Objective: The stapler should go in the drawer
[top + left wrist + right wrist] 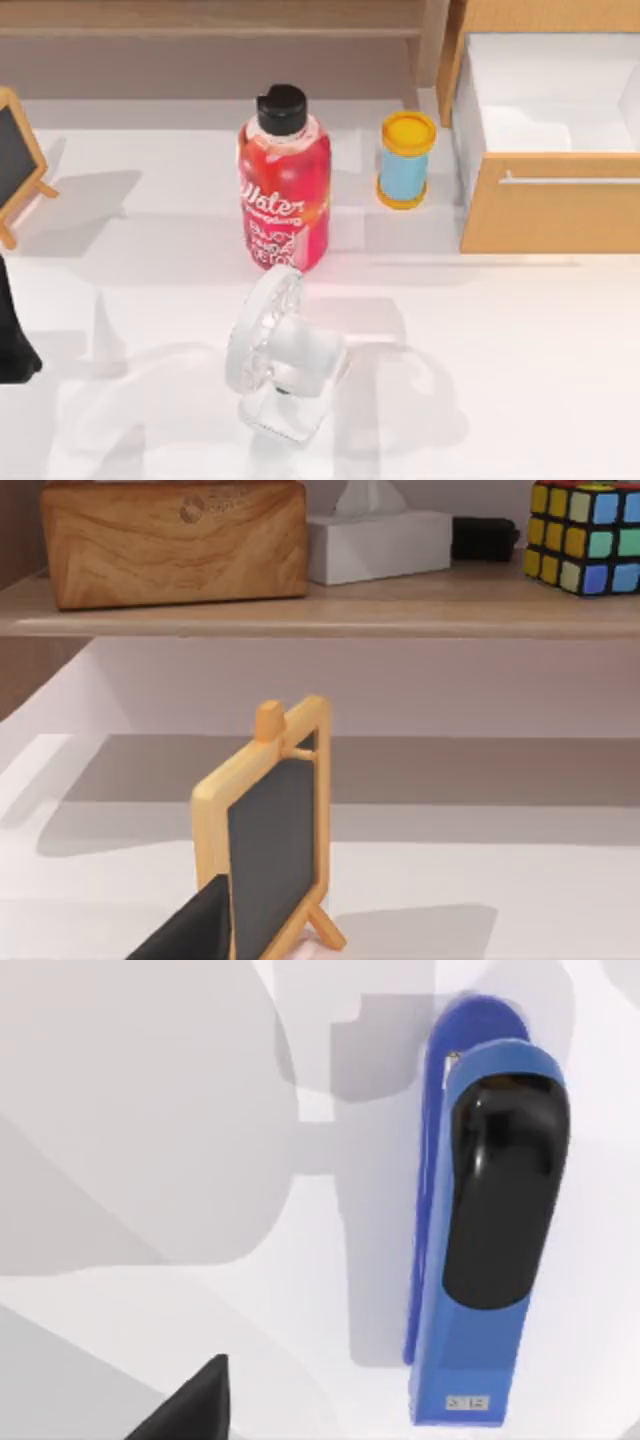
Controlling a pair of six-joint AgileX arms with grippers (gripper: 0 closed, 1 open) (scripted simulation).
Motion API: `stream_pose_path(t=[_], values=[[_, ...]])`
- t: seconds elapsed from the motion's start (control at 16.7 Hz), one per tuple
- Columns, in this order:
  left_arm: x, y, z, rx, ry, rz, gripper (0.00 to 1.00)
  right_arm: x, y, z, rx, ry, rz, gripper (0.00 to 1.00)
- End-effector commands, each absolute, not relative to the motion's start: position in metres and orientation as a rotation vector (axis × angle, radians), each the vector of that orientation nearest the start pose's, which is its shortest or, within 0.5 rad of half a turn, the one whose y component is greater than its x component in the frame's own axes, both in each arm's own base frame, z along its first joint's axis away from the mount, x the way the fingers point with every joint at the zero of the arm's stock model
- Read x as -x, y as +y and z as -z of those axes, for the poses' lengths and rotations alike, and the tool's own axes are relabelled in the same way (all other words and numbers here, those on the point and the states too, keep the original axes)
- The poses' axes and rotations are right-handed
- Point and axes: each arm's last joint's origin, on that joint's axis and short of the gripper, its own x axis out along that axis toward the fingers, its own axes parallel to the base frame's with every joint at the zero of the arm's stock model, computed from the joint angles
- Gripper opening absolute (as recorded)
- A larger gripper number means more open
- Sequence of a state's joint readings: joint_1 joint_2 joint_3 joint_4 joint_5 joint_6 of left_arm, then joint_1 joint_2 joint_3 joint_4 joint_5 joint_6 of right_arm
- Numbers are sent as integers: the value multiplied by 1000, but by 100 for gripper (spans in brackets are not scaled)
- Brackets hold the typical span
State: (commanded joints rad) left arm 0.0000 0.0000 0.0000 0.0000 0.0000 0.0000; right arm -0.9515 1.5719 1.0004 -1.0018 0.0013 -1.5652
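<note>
The stapler (485, 1220) is blue with a glossy black top and lies flat on the white table, seen from straight above in the right wrist view. A dark tip of my right gripper (190, 1415) pokes in beside it, off to one side and not touching. The drawer (550, 205) stands pulled open at the back right of the table. It has a tan wood front, a thin silver bar handle (568, 180) and a white inside with nothing in it. My left gripper (12, 345) rests at the table's left edge.
A red water bottle (284, 185) and a blue can with a yellow lid (405, 160) stand mid-table, with a white fan (280, 355) in front. A small chalkboard easel (270, 840) sits at far left. The shelf (330, 610) holds a wooden box, a tissue box and a puzzle cube.
</note>
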Motion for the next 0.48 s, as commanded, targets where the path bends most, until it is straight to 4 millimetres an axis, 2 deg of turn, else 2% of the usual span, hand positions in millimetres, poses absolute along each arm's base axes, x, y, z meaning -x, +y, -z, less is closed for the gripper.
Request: stream_pose_path(t=[0.12, 0.48], values=[[-106, -1, -160, 0, 0, 0, 100, -155, -215, -173, 472, 1520, -484, 100], [-106, -1, -160, 0, 0, 0, 100, -155, -216, -120, 480, 1517, -476, 100]])
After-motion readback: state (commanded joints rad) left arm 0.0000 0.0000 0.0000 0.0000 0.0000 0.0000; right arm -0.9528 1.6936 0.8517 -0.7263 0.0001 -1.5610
